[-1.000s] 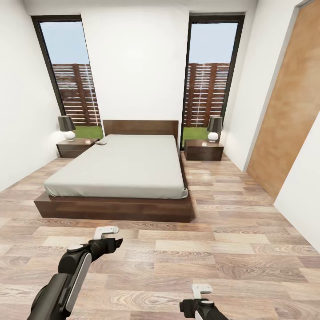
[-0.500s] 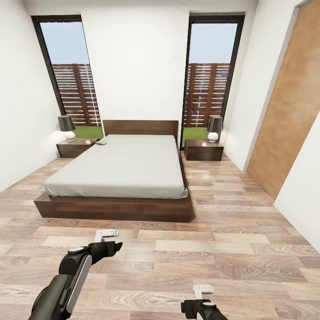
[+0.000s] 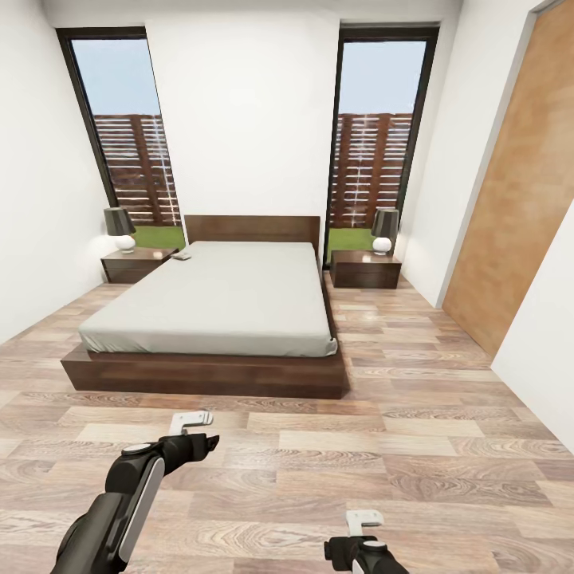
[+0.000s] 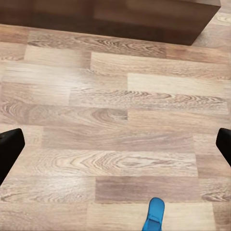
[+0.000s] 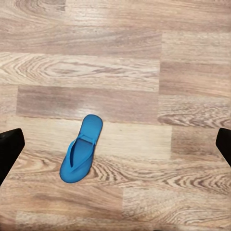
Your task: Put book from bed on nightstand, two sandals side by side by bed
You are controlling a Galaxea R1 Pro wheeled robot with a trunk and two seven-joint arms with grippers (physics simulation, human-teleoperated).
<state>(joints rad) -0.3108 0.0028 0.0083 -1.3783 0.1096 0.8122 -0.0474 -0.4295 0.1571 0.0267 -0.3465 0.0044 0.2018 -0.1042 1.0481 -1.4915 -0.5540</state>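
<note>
The bed (image 3: 223,299), with a pale mattress on a dark wooden base, fills the middle of the bedroom in the head view. A small flat book (image 3: 182,256) lies at its far left corner by the headboard, too small to make out its cover. Nightstands stand at the left (image 3: 137,264) and right (image 3: 365,269) of the headboard. One blue sandal (image 5: 82,149) lies flat on the floor below my open right gripper (image 5: 115,144). A sandal's blue tip (image 4: 155,215) shows near my open left gripper (image 4: 115,144), with the bed base (image 4: 120,17) ahead. Both grippers (image 3: 198,430) (image 3: 356,532) hang empty over the floor.
Each nightstand carries a lamp (image 3: 119,229) (image 3: 384,229). Tall windows (image 3: 127,135) flank the headboard wall. A brown door (image 3: 518,191) is on the right wall. Wood-plank floor (image 3: 414,383) runs wide along the bed's right side and foot.
My left gripper has dropped slightly toward the floor; the right one has barely moved. The camera view is unchanged.
</note>
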